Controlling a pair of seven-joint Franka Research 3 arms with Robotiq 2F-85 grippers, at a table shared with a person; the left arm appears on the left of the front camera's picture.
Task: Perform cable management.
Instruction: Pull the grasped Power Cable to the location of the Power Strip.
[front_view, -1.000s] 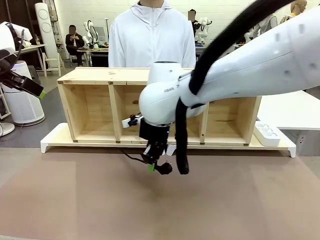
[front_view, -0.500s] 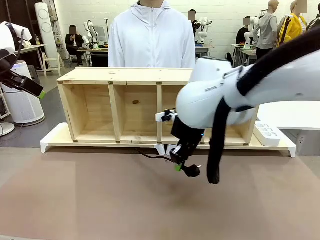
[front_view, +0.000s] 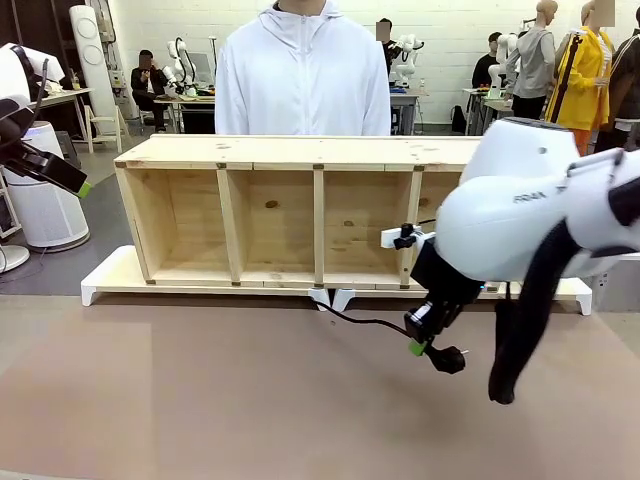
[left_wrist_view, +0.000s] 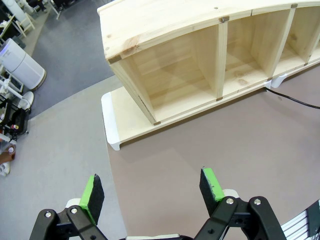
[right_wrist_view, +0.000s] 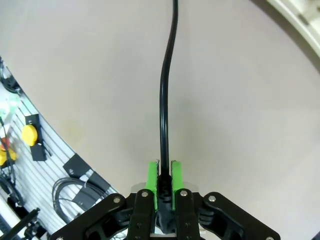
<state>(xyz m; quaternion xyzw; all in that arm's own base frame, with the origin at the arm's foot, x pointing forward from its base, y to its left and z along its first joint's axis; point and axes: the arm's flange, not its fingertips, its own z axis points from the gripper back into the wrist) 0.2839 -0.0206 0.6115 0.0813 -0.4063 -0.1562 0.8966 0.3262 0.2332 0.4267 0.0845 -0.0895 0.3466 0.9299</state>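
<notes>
- Front view: the right gripper (front_view: 418, 345) is low over the brown mat (front_view: 220, 400), jaws shut on the cable (front_view: 365, 321) just behind its plug (front_view: 449, 359).
  - Over the last second it has travelled rightward, from before the middle bays of the wooden shelf (front_view: 270, 205) to before its right-hand bay.
  - The cable now trails left from the grip to the white feet (front_view: 333, 297) under the shelf's centre, drawn out along the front.
  - Judged: slack is being pulled right for routing, and the tidying is not yet done.
- Front view, far left: the left gripper (front_view: 76, 182) is raised, well apart from the cable, its place unchanged.
- Left wrist view: the left gripper (left_wrist_view: 151, 189) is wide open and empty. The cable (left_wrist_view: 296, 99) lies on the mat near the shelf's base.
- Right wrist view: the right gripper (right_wrist_view: 164, 186) has its green pads (right_wrist_view: 152, 182) pinching the cable (right_wrist_view: 164, 100), which runs straight away over the mat.
</notes>
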